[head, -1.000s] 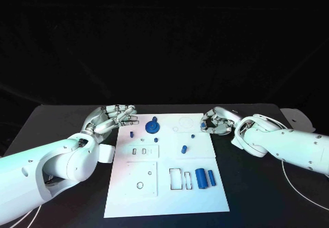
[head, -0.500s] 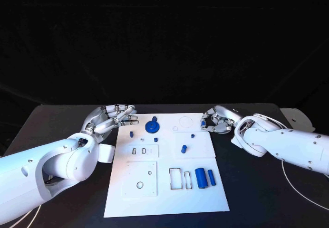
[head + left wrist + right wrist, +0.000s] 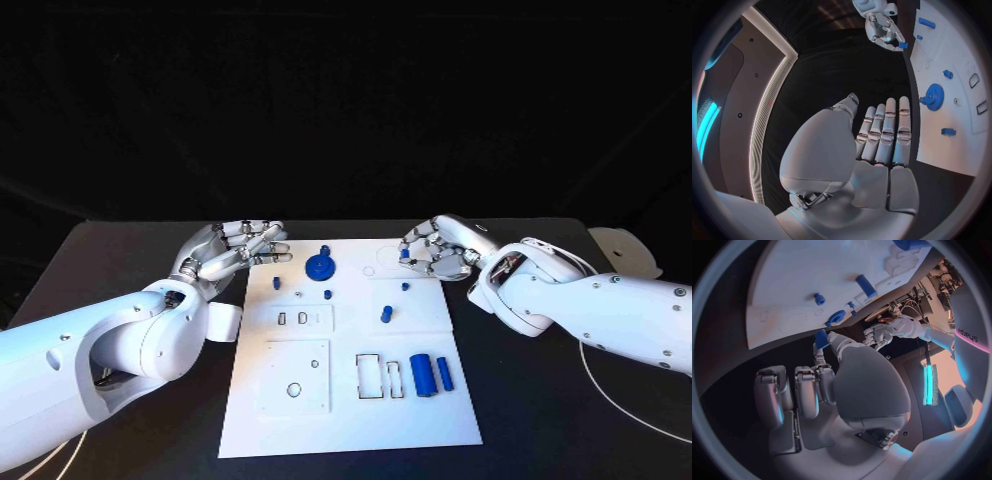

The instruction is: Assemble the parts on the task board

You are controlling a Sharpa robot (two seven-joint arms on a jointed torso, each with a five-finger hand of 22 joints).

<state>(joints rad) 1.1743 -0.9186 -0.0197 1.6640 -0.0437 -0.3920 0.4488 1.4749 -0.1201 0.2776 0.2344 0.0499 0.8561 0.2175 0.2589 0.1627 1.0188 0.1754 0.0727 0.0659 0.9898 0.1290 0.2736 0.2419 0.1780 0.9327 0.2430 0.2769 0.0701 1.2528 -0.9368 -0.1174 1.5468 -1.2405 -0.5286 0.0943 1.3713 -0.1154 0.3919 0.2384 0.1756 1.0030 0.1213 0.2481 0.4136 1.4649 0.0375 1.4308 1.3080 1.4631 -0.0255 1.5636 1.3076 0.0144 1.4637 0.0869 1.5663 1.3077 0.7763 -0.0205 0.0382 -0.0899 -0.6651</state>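
Black table [image 3: 130, 260] against a dark backdrop; the white task board [image 3: 353, 400] lies at its centre. The right hand [image 3: 437, 250] sits over the board's far right corner, pinching a small blue part [image 3: 821, 338] between thumb and a finger. The left hand [image 3: 231, 252] rests just off the board's far left edge, holding nothing, fingers straight and side by side. Between the hands a blue gear [image 3: 322, 266] stands on the board. Nearer the robot from the right hand lie two blue cylinders [image 3: 423, 374] beside rectangular slots.

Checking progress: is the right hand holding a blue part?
Yes, the right hand pinches a small blue part at its fingertips, over the task board.
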